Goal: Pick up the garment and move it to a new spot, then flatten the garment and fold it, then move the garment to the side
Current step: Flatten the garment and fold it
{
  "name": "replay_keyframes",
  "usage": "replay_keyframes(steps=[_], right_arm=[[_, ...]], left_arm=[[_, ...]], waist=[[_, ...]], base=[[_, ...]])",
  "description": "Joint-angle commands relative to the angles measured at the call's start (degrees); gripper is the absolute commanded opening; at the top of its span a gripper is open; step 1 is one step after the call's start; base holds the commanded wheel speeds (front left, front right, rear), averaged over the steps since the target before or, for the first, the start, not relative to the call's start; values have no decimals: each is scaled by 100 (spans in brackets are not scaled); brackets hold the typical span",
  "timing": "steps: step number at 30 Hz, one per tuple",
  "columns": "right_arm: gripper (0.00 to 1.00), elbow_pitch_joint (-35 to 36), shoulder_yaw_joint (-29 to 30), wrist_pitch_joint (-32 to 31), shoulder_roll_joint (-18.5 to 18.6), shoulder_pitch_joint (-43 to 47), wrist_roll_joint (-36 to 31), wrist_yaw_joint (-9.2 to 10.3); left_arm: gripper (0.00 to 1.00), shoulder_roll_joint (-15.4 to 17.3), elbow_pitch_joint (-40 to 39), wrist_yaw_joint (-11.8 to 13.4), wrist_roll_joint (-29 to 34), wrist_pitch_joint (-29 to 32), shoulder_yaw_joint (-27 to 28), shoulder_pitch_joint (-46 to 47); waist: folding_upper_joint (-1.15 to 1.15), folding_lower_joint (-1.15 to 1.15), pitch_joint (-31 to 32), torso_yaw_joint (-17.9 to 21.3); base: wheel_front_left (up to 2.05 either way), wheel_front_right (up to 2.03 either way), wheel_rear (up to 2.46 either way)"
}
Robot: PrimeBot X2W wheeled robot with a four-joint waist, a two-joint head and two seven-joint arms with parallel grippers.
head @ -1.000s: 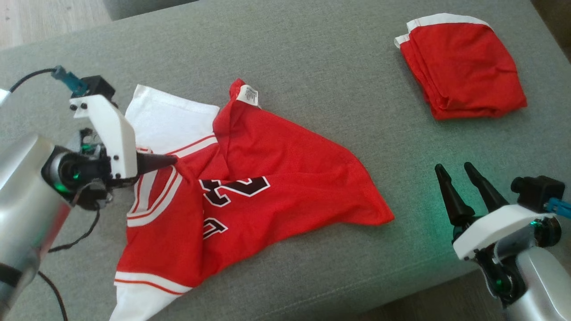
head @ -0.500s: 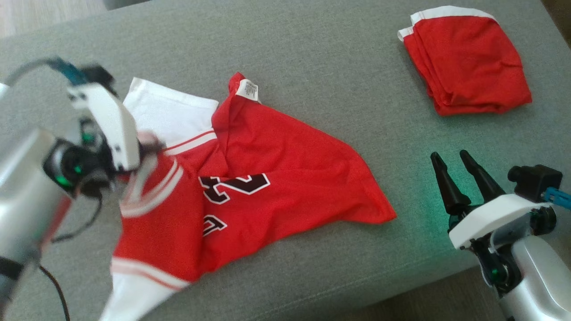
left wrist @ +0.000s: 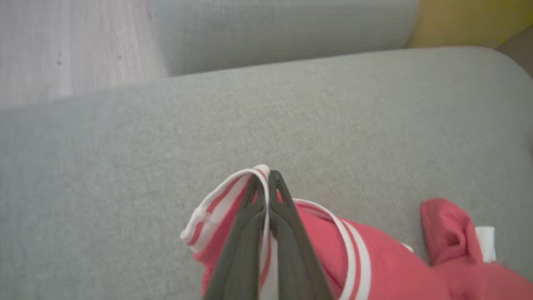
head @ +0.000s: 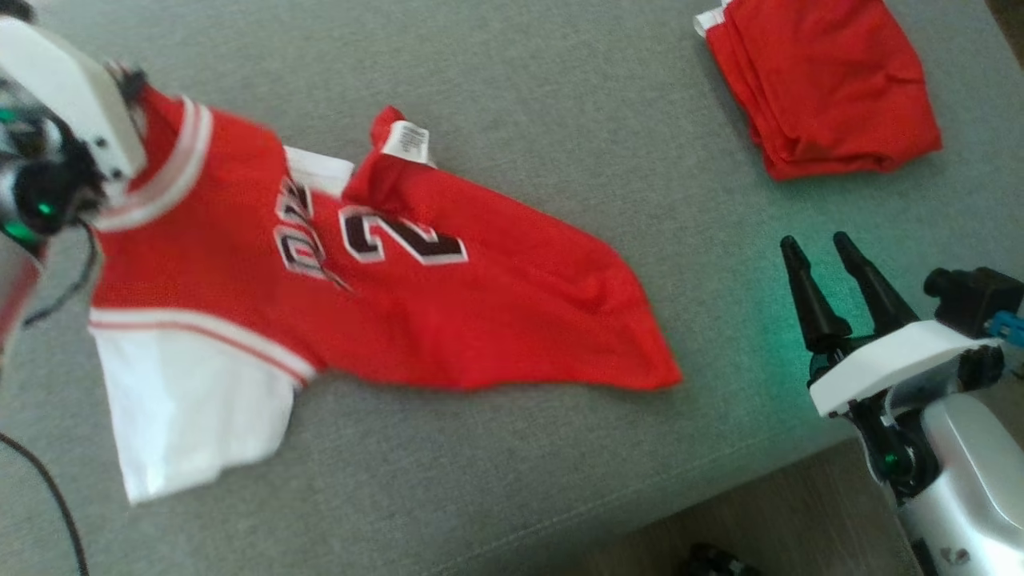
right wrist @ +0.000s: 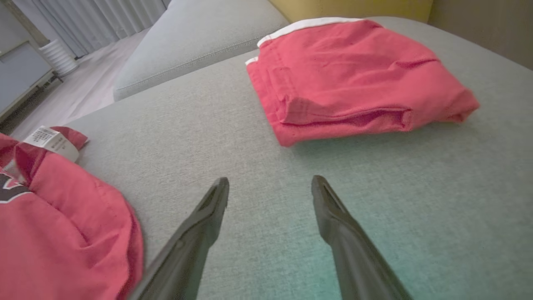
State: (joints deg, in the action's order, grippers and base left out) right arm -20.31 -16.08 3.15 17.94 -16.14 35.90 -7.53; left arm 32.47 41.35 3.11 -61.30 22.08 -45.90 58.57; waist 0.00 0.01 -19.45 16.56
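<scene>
The red jersey (head: 480, 320) lies across the grey cushion (head: 560, 96) towards its left side. Its upper left end is raised off the fabric, while its right corner (head: 660, 376) and white sleeve (head: 184, 416) rest on the cushion. The left gripper (left wrist: 266, 177) has its fingers pressed together on the jersey's striped red-and-white trim (left wrist: 216, 200), pinching the edge right at the fingertips. The right gripper (head: 814, 238) has its fingers spread and holds nothing. It sits over bare cushion between the jersey's right corner and a folded red garment (head: 824, 88) further back.

The jersey looks thin, light and quite limp, so from a single pinch it should hang, bunch and drag rather than hold any shape. The smooth sports cloth may slip from a shallow grip (the hold here is very near the tips). The trim is a doubled seam, thicker than the body cloth, so it is probably the surest place to grip. To flatten the jersey, a second hold on a matching edge would likely serve best, either the other shoulder or the hem corner nearest the right gripper
</scene>
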Motion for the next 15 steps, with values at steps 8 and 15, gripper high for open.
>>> replay_keyframes(steps=[8,15], right_arm=[[100,-30,-156,203,165,-138,81,4],[100,-84,-199,245,215,-55,41,4]], left_arm=[[100,32,579,-30,238,-702,260,580],[100,-257,808,-438,355,-1111,98,522]], waist=[[0,-1,-16,65],[0,-1,485,-300]], base=[[0,0,0],[0,0,0]])
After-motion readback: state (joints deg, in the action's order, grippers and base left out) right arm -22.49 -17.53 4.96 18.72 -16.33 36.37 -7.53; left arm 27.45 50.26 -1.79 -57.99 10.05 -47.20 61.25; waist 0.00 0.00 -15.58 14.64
